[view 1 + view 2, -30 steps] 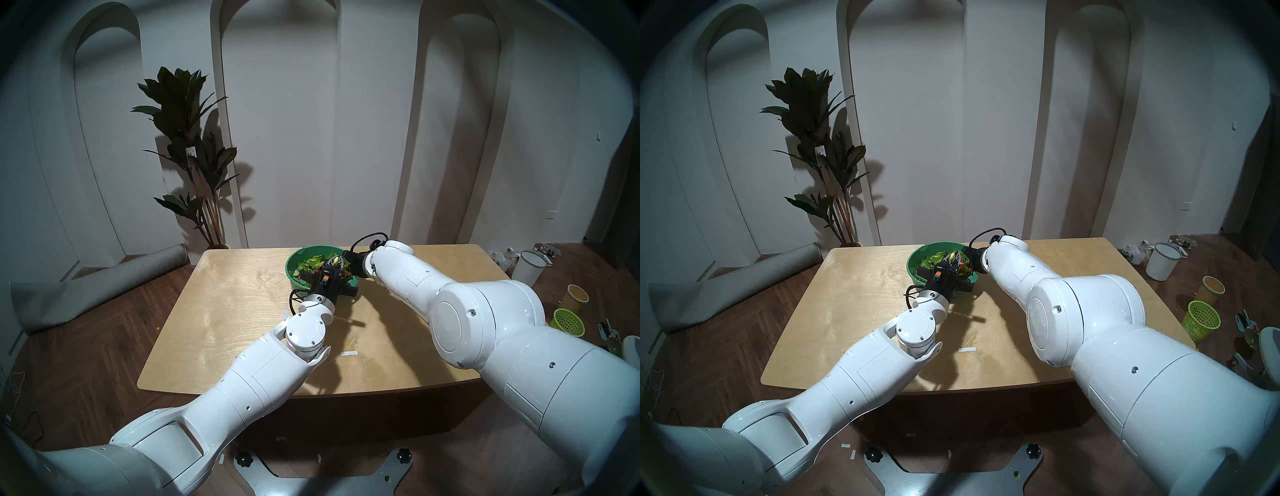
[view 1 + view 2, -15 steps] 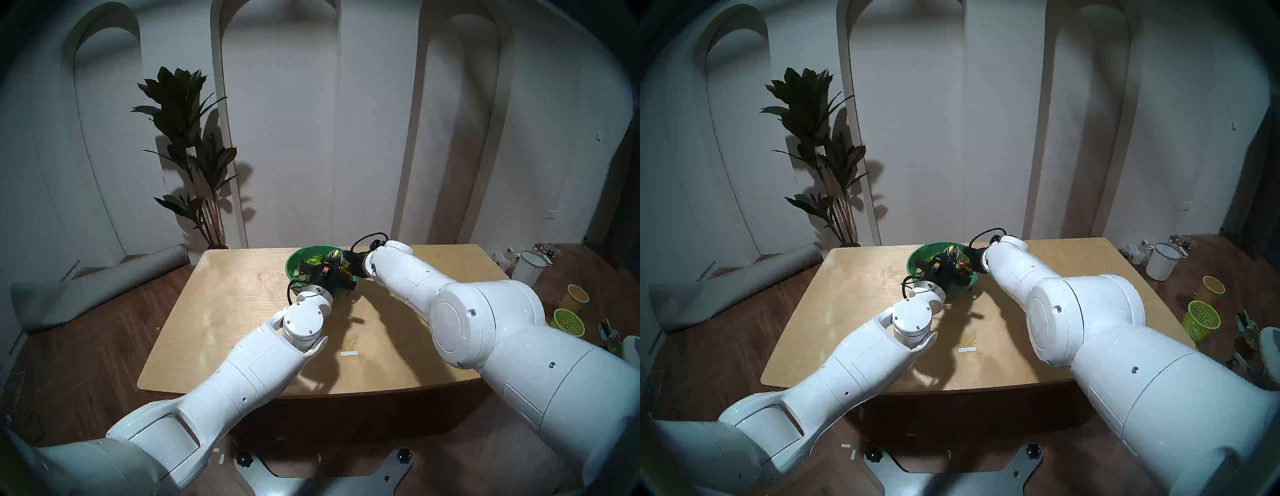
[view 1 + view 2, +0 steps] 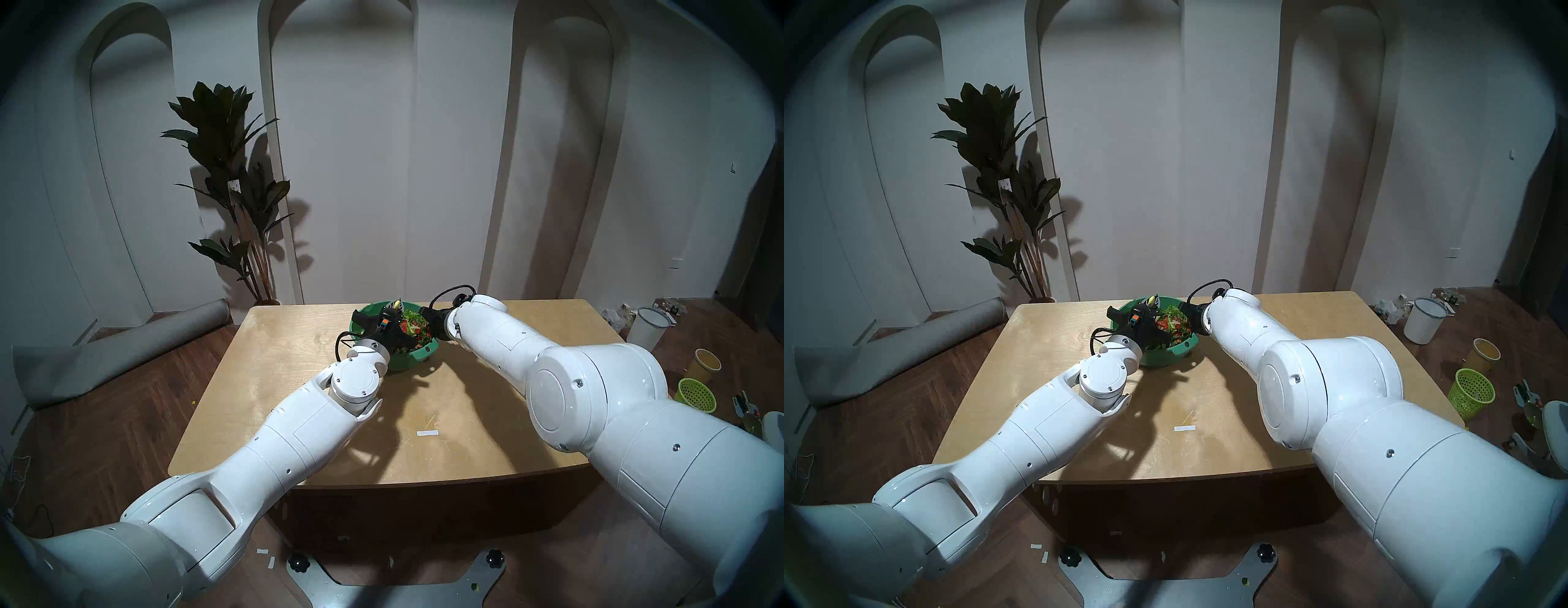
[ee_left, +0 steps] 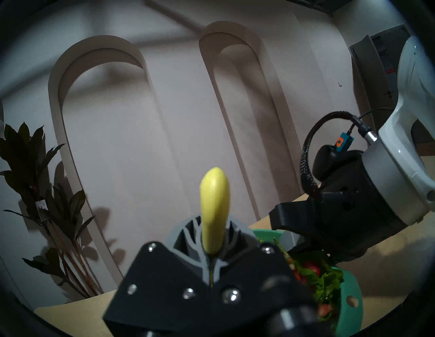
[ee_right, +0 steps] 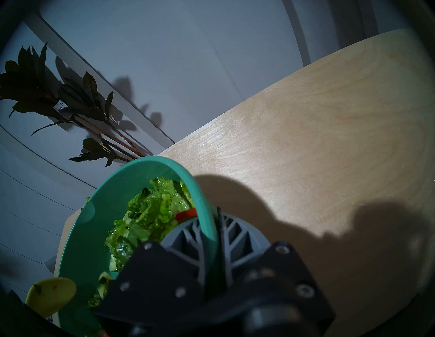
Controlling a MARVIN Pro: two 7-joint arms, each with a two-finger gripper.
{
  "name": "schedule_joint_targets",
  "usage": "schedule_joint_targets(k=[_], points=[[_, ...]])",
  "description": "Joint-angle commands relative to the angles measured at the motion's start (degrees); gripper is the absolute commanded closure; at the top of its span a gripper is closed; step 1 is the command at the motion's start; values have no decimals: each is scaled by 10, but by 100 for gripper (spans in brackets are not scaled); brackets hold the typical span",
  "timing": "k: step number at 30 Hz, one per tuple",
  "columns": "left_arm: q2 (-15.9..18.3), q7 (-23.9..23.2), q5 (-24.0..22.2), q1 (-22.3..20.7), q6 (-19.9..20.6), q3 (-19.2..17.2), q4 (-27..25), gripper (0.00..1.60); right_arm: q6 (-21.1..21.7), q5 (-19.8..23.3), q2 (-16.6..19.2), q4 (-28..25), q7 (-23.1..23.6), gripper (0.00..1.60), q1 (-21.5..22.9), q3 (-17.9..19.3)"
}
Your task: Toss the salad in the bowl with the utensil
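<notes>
The salad (image 3: 413,326), green leaves with red pieces, fills the teal bowl (image 3: 418,356), which sits at centre frame of the head views on the far half of the tabletop (image 3: 271,382). The yellow-green utensil (image 4: 214,209) stands upright in the lower middle of the left wrist view, clenched between the grey fingers (image 4: 188,237) of the left hand (image 3: 392,312); in the head view this hand lies over the bowl's left side. The right hand (image 5: 213,237), lower centre of the right wrist view, is clamped on the bowl's rim, one finger inside against the leaves and one outside. A white strip (image 3: 427,433) lies on the tabletop nearer the camera. A potted plant (image 3: 231,187) stands at upper left, a lime mesh basket (image 3: 696,395) on the floor at right.
</notes>
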Motion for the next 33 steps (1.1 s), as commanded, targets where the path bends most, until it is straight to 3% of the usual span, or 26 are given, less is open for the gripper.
schedule_joint_targets(k=[1,8,14,33], points=[[-8,3,16,-45,-18,-5,15,160,-7,1,-2,-19,4,131,22,1],[-6,0,5,-56,-7,-26,11,160,-7,1,-2,-19,4,131,22,1],[-10,-21,-33,-56,69,-46,-28,160,-6,1,-2,-18,4,131,22,1],[1,-116,-71,-87,299,-15,-110,160,-7,1,-2,-18,4,131,22,1]])
